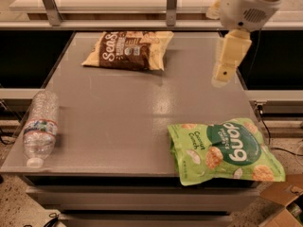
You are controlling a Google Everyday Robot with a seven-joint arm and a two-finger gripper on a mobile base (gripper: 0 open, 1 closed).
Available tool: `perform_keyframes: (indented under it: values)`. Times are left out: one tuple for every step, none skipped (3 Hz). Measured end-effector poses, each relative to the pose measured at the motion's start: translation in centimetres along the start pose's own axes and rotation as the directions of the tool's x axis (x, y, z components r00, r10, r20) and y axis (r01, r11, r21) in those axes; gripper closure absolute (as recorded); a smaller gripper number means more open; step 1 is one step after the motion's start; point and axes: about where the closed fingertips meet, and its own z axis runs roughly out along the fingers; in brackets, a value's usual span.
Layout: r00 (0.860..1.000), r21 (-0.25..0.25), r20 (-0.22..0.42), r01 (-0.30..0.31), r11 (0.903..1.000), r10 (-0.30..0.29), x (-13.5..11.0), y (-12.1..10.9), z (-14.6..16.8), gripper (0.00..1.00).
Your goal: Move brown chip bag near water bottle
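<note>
The brown chip bag [129, 49] lies flat at the far middle of the grey table [118, 117], its white "Seas" lettering facing up. The water bottle [40, 126] lies on its side at the table's left front edge, white cap toward the front. My gripper [228, 60] hangs from the white arm above the table's far right side, well to the right of the brown bag and holding nothing.
A green "dang" coconut chip bag [225, 149] lies at the table's front right corner, overhanging the edge. A metal rail with posts [171, 6] runs behind the table. A cardboard box [284, 207] sits on the floor at bottom right.
</note>
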Motion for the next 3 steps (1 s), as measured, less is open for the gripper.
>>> perform_keyframes:
  values:
    - [0.998,-0.02,0.038,0.059,0.998,-0.058,-4.1,-3.5,3.1,0.0]
    - [0.99,-0.03,0.082,0.115,0.9929,-0.112,-8.7,-7.1,5.9,0.0]
    - [0.992,-0.02,0.082,0.102,0.9946,-0.1,-9.0,-7.0,6.5,0.0]
